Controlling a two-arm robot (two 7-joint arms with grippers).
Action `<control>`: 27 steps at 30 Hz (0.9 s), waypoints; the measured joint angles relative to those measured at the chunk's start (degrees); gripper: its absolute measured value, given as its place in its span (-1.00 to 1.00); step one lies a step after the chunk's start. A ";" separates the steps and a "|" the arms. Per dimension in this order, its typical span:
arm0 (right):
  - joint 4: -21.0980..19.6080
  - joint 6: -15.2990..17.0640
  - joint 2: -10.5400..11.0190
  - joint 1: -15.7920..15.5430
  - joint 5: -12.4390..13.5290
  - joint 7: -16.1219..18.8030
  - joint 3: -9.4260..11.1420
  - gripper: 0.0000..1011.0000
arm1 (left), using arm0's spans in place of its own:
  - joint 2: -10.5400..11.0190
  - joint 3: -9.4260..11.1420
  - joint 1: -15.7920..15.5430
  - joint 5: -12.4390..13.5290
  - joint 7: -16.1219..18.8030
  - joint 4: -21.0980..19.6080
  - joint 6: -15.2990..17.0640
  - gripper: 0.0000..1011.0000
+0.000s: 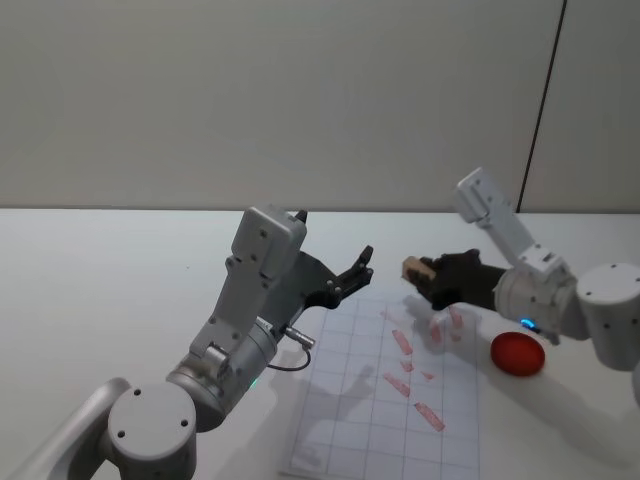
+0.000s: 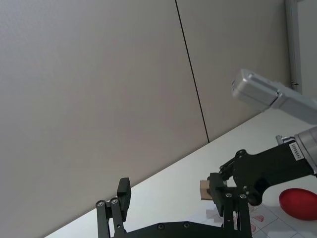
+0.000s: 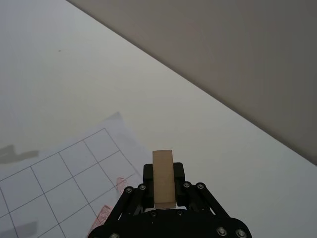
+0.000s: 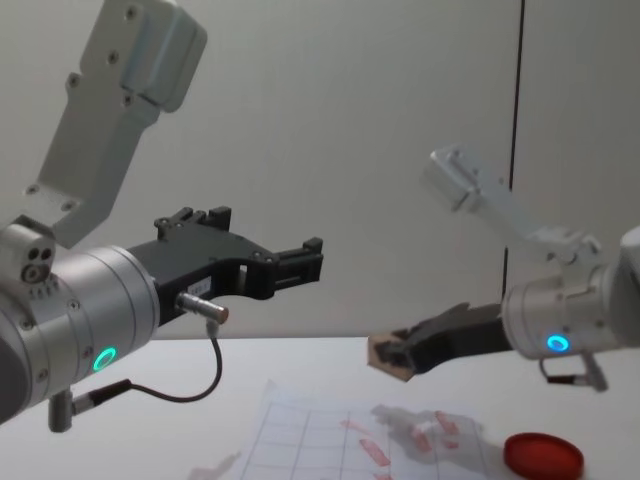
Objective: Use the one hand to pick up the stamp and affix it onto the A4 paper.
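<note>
Right gripper (image 1: 424, 272) jaws closed tight on the one stamp (image 1: 411, 267), held in air over the far edge of the single A4 paper (image 1: 350, 400); one red ink pad (image 1: 517, 353) beside the sheet's right edge; left gripper (image 1: 358, 268) raised, jaws wide apart, empty.

Caption: the stamp (image 3: 163, 178) is pale, unvarnished-looking wood, the right gripper (image 1: 424, 272) matt black, apparently plastic, its wrist (image 4: 570, 300) smooth silver metal, the A4 paper (image 1: 360, 400) thin and matt, the worktop (image 1: 100, 270) smooth matt white.
</note>
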 joint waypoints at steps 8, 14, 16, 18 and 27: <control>-7.04 3.77 2.27 -2.58 0.27 -2.10 1.43 -0.57 | 0.00 0.00 0.00 0.00 0.00 0.00 0.00 0.98; -11.25 6.20 3.38 -4.56 1.89 -3.32 2.02 -0.57 | 0.00 0.00 0.00 0.00 0.00 0.00 0.00 0.98; -12.69 7.20 3.72 -5.33 2.76 -3.95 2.15 -0.57 | 0.00 0.00 0.00 0.00 0.00 0.00 0.00 0.98; -13.76 7.75 3.97 -5.93 3.33 -4.36 2.23 -0.57 | 0.00 0.00 0.00 0.00 0.00 0.00 0.00 0.98; -17.58 9.57 4.61 -8.82 7.76 -7.04 2.31 -0.57 | 0.00 0.00 0.00 0.00 0.00 0.00 0.00 0.98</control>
